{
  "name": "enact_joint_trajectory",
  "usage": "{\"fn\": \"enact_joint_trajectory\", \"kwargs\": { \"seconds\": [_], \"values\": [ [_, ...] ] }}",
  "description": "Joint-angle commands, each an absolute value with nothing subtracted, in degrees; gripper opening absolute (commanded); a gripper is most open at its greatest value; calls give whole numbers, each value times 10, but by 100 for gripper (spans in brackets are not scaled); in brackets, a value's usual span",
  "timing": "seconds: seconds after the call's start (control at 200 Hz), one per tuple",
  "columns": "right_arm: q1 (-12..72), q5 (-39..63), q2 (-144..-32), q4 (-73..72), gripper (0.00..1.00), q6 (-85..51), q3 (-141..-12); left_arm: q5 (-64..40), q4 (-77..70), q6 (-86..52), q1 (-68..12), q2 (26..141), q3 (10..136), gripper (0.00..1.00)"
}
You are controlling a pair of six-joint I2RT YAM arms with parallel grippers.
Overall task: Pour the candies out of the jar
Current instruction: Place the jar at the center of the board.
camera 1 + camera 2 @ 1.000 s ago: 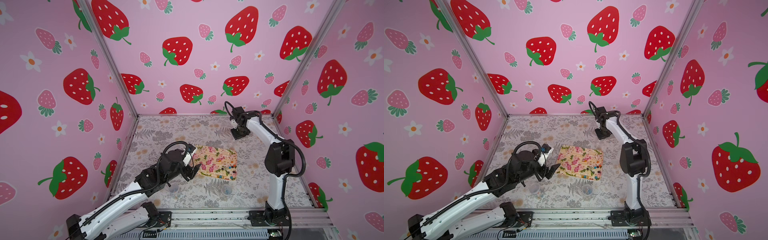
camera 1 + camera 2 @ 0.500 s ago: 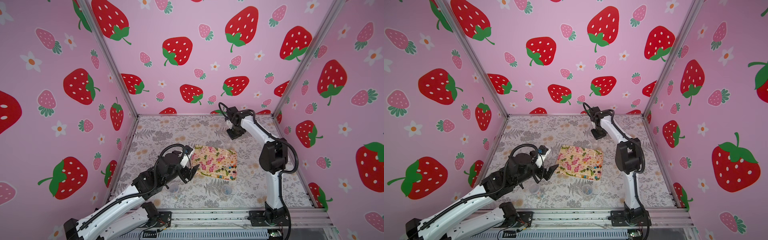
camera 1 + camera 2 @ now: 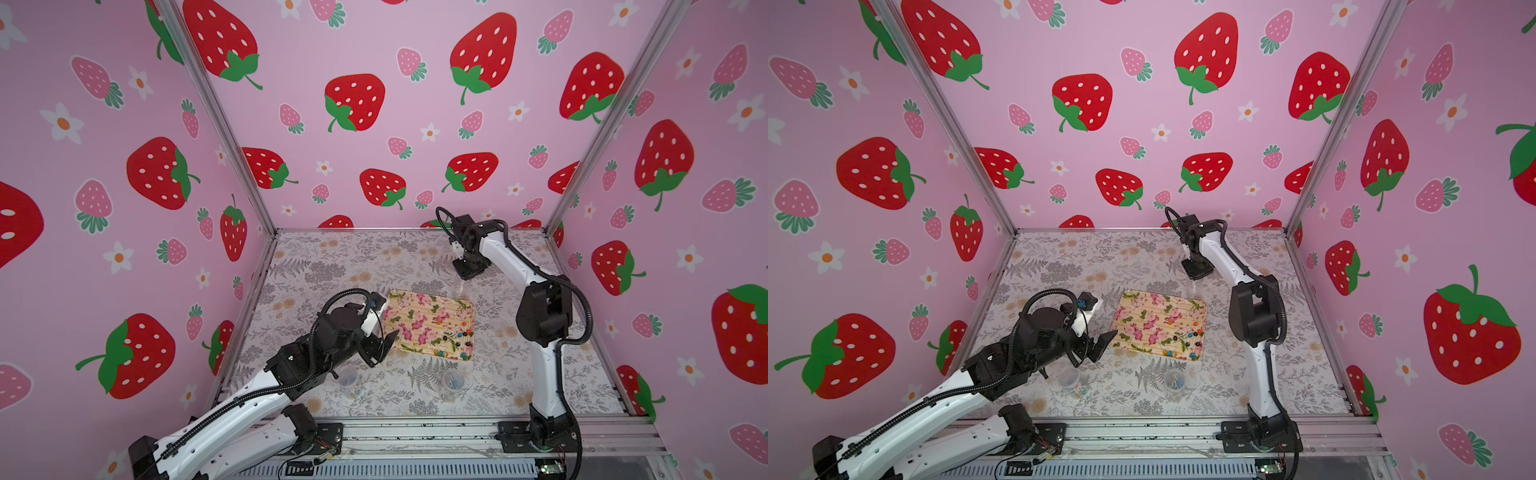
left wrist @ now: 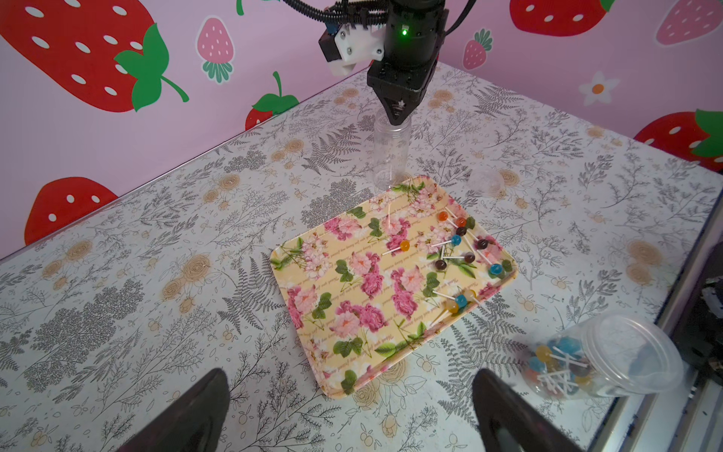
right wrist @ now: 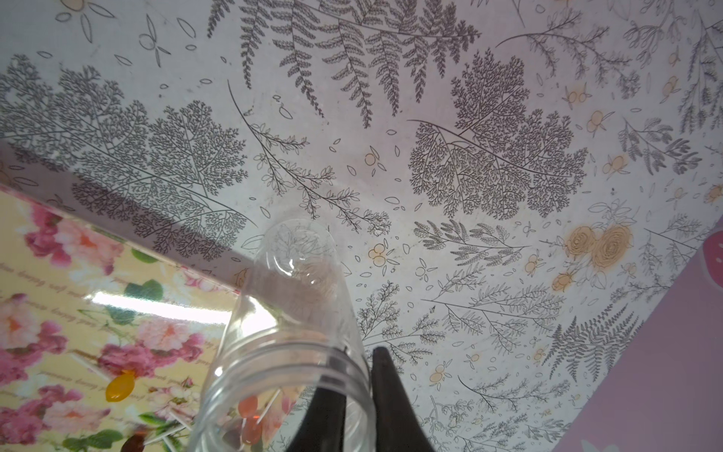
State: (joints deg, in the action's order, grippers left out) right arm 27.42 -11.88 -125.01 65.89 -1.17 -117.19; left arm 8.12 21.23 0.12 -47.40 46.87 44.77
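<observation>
Straddling right gripper (image 4: 397,117): one finger inside, one outside mouth of upright, empty clear plastic jar (image 4: 391,152); pinching or slack, cannot tell.
Left gripper (image 4: 348,415): spread wide, empty.
Candies (image 4: 457,250): tiny round-headed multicoloured lollipops scattered on yellow floral rectangular tray (image 4: 332,297), just beside jar.

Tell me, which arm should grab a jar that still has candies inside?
Left. Its tool is open and hangs right by a candy jar at the front. The right tool is far back, at the empty jar beside the tray.
</observation>
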Motion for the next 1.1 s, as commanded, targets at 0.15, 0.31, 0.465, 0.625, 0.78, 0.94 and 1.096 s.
{"fn": "enact_joint_trajectory", "kwargs": {
  "seconds": [0.15,0.31,0.465,0.625,0.78,0.94,1.096],
  "values": [
    [279,-115,-1262,685,26,-4,-1214,81,208,-9,-472,467,450,99],
    [279,-126,-1245,688,27,-4,-1230,78,208,-11,-472,467,451,99],
    [279,-130,-1213,687,27,-3,-1231,77,209,-11,-471,465,452,99],
    [279,-134,-1173,689,30,-4,-1227,77,203,-18,-472,464,449,99],
    [280,-104,-1087,650,30,-15,-1169,77,206,-30,-472,473,460,99],
    [290,-48,-958,587,32,-44,-1065,120,200,-59,-472,479,468,99],
    [313,-39,-845,568,34,-104,-970,139,249,-128,-471,491,511,99]
  ]
}}
